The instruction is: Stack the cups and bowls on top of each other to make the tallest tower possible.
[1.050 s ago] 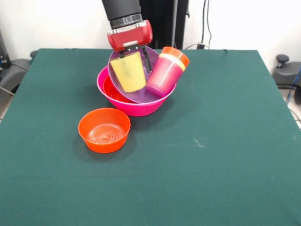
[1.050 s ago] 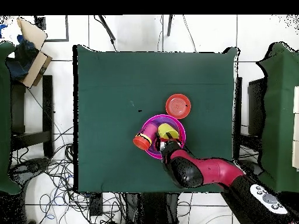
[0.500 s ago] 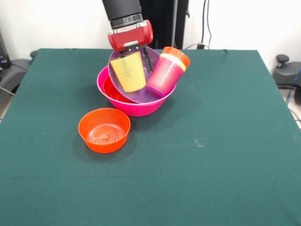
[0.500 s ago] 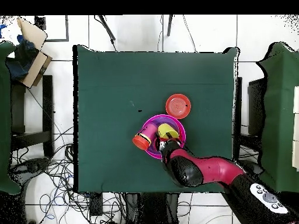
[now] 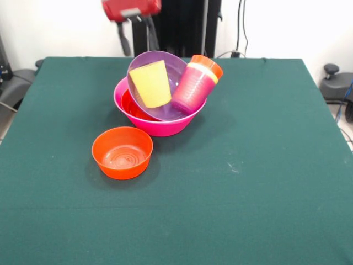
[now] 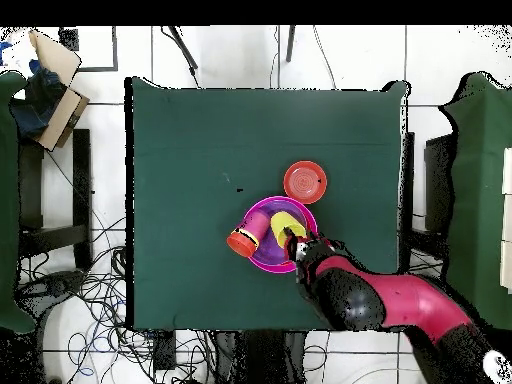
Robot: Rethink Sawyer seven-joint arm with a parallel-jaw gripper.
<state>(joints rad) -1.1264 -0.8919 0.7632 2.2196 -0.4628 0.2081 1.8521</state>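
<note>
— Where's your gripper (image 5: 135, 36) now?

— Above the tower (image 5: 162, 94), clear of it, my fingers (image 5: 122, 40) spread apart and holding nothing.

— And the tower itself?

— The big pink bowl (image 5: 144, 123) sits on the green table (image 5: 248, 165). The purple bowl (image 5: 175, 69) is tilted inside it, holding a yellow cup (image 5: 150, 84). A nested stack of cups (image 5: 196, 84) leans against the purple bowl's rim.

— Anything loose?

— An orange bowl (image 5: 122, 152) stands just in front of the pink bowl, apart from it.
</note>
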